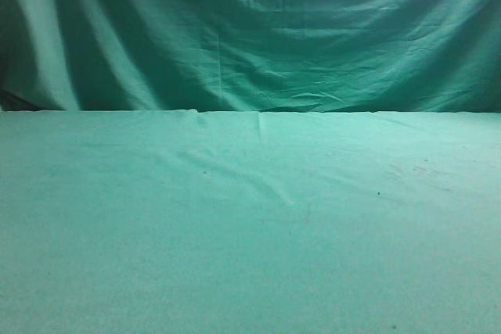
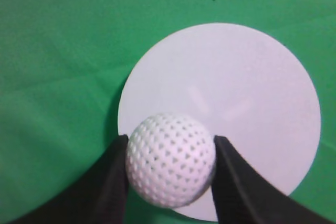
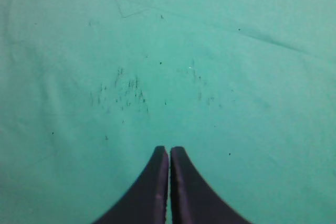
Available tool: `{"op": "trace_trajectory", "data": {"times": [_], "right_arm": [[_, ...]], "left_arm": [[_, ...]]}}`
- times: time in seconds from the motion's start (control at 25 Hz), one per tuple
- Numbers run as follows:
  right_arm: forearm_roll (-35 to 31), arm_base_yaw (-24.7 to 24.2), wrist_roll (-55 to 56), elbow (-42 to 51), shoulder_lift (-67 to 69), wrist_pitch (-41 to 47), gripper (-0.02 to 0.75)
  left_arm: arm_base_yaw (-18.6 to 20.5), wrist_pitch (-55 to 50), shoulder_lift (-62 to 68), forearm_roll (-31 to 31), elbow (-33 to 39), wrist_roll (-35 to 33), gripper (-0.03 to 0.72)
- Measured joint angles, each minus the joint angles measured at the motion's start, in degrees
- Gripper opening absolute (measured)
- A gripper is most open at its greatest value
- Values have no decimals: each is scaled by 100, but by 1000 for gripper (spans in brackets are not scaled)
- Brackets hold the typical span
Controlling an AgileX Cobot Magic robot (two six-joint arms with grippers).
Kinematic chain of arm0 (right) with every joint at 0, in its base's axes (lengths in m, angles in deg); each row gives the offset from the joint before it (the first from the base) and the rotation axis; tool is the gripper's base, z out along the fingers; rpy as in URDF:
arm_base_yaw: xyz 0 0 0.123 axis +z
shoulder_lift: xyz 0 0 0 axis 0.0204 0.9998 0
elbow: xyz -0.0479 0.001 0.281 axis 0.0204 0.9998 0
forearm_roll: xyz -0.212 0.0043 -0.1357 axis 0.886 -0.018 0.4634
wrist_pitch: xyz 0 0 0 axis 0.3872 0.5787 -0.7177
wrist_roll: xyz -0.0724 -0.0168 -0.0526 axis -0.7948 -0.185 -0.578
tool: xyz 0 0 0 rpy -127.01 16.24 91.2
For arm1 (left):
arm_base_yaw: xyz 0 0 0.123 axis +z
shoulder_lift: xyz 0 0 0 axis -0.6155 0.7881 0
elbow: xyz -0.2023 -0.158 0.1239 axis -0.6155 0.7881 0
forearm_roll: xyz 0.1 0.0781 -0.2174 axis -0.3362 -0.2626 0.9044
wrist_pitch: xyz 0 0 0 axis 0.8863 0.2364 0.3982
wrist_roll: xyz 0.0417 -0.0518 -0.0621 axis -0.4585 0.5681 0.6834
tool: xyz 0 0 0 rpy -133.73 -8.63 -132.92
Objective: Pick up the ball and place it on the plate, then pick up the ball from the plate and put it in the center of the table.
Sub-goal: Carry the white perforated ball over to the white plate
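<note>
Your left gripper [image 2: 170, 167] has its jaws apart by just the ball's width, one black finger [image 2: 107, 187] pressed to the ball's left side and the other to its right, so it's clamped on the ball [image 2: 170, 166]. Ball is white w/ a dimpled surface, sits at the bottom centre of the left wrist view, over the near-left edge of the plate [image 2: 247, 93]. Plate is round, flat, white, lying on the green table [image 2: 58, 51]; can't tell whether the ball is touching the plate or held just above it. Faint light streaks show on the plate's middle. Your right gripper [image 3: 169, 153] has its jaws pressed together, only a thin line between the two dark fingers [image 3: 152, 187], nothing between them. Below it you see green cloth w/ wrinkles and a scatter of small dark specks [image 3: 123, 90]. Ext view shows just the table cloth w/ a crease near the middle and the draped green backdrop curtain [image 1: 250, 29] behind; no arm, ball or plate in that view, so you only get their position from the wrist cams.
</note>
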Motion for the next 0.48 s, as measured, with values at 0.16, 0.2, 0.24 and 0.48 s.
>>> {"op": "trace_trajectory", "data": {"times": [0.16,0.2,0.24,0.48], "right_arm": [[-11,0,0,0,0,0,0],[-11,0,0,0,0,0,0],[-11,0,11,0,0,0,0],[-56,0,11,0,0,0,0]], "left_arm": [[0,121,30,-12,0,0,307],[0,177,51,-12,0,0,307],[0,193,64,14,0,0,307],[0,182,78,320,0,0,655]]}}
